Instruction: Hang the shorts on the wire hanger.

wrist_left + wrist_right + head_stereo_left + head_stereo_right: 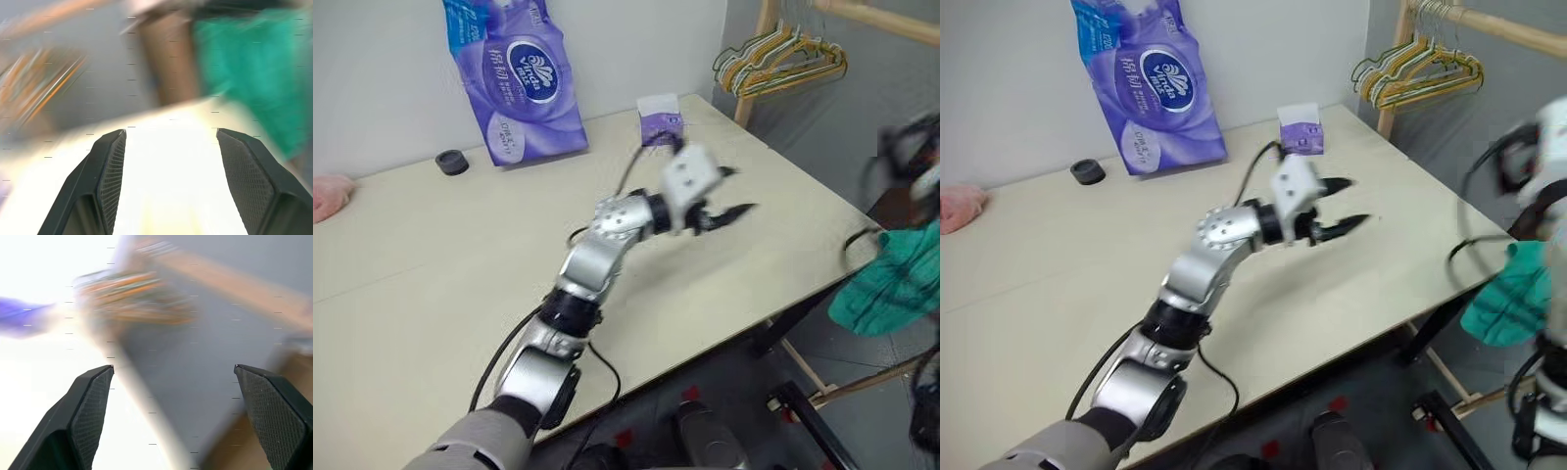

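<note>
Left arm nearest, reaching out over the table (431,255). My left gripper (1340,204) points forward and to my right, about level, above the tabletop near the middle. Its fingers (110,166) stand well apart with nothing between them, only bare table below.

Right gripper (173,382): fingers (90,406) spread wide, nothing held, in the wrist view they frame grey wall and blurred rack. My right arm shows in the eye views as a blur at the far right edge.

Shorts (886,279) hang as a bunched teal lump off the right table edge, below tabletop level, just beside that blurred right arm. Long axis roughly vertical, cloth drooping down; can't tell which way the waistband faces. They also show in the left wrist view (249,73), ahead of the open fingers and apart from them. Can't tell what holds them up.

Black loop (862,240), cable or wire, sits just beside the shorts at the table edge; can't tell which it is. Can't pick out the wire hanger for sure.

Bunch of hangers (778,59) hangs on a wooden rack (1489,24) beyond the far right corner of the table. On the table, well apart from the grippers: purple tissue pack (514,83) upright against the wall, small tissue box (659,117), black cap (452,163), pink cloth (331,196) at the far left edge.
</note>
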Robot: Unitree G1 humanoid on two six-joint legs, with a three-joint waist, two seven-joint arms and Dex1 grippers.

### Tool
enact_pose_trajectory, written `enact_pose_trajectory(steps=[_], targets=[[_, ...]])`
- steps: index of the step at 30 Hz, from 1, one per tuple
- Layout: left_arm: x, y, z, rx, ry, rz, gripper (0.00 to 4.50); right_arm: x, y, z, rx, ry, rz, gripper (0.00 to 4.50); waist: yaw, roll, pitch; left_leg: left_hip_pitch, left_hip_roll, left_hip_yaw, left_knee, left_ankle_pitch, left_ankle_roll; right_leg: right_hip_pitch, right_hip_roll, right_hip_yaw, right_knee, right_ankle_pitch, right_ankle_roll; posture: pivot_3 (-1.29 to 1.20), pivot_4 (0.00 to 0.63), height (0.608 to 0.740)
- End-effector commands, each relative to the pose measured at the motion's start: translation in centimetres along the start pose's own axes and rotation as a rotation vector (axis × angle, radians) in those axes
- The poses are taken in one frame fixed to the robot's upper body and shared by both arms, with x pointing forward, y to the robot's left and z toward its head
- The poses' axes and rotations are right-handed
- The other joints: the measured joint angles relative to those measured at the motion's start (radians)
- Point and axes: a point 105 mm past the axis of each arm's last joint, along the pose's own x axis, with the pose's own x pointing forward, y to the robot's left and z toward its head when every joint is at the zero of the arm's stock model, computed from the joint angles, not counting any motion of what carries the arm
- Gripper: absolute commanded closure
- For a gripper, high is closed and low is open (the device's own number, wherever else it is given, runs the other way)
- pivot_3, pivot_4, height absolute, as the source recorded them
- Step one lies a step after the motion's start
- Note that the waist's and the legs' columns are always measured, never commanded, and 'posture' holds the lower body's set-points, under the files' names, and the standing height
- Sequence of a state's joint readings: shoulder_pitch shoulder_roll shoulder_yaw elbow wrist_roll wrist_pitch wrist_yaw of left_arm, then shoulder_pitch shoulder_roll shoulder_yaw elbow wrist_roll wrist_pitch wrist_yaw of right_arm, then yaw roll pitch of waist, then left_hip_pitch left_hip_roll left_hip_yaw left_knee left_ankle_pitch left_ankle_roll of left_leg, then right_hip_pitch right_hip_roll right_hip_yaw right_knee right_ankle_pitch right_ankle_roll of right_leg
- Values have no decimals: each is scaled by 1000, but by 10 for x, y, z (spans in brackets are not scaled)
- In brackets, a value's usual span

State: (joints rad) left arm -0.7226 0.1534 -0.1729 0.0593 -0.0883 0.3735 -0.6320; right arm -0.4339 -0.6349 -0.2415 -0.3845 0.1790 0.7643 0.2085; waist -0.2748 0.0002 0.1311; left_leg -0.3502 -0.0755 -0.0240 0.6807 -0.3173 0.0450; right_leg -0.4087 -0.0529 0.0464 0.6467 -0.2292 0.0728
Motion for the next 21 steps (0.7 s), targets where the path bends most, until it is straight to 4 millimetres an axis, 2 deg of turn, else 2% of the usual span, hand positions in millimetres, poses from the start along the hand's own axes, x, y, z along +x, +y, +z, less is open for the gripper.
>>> enact_pose_trajectory(steps=[1, 4, 5, 8, 10, 15, 21], targets=[[-36, 41, -6, -28, 23, 354, 1383, 0, 42, -2, -36, -106, 108, 293, 22, 0, 0, -1, 0, 0, 1, 0, 0, -1, -1, 0, 0, 3, -5, -219, 81, 740], [-68, 53, -32, -103, 93, 581, 1383, 2, 72, -23, 14, -106, 183, 293, 65, -2, -2, -3, -1, -1, 1, 2, -5, -3, -1, -1, -1, 5, -6, -141, 73, 740], [-87, 59, -46, -81, 147, 699, 1383, 3, 87, -29, 65, -107, 231, 293, 80, -3, -4, -4, -1, -1, 1, 2, -5, -4, -1, -1, -1, 5, -7, -128, 70, 740], [-126, 65, -68, -68, 228, 912, 1383, 10, 112, -41, 160, -101, 273, 293, 125, -7, -8, -7, -1, -2, 0, 2, -8, -9, 0, -2, -1, 6, -8, -89, 66, 740], [-146, 65, -75, -63, 235, 970, 1383, 17, 126, -46, 195, -95, 291, 293, 156, -8, -9, -13, -1, -2, 1, 4, -11, -15, 0, -3, -1, 8, -12, -56, 61, 740], [-189, 75, -90, -37, 303, 1149, 1383, 30, 150, -56, 240, -88, 330, 293, 237, -11, -11, -13, 0, -3, 1, 6, -13, -15, 0, -6, 0, 11, -17, -3, 57, 740], [-218, 74, -94, -20, 324, 1260, 1383, 40, 166, -62, 248, -78, 374, 293, 276, -19, -18, -12, 0, -7, 0, 8, -16, -14, 1, -9, 0, 12, -18, 69, 69, 740]])
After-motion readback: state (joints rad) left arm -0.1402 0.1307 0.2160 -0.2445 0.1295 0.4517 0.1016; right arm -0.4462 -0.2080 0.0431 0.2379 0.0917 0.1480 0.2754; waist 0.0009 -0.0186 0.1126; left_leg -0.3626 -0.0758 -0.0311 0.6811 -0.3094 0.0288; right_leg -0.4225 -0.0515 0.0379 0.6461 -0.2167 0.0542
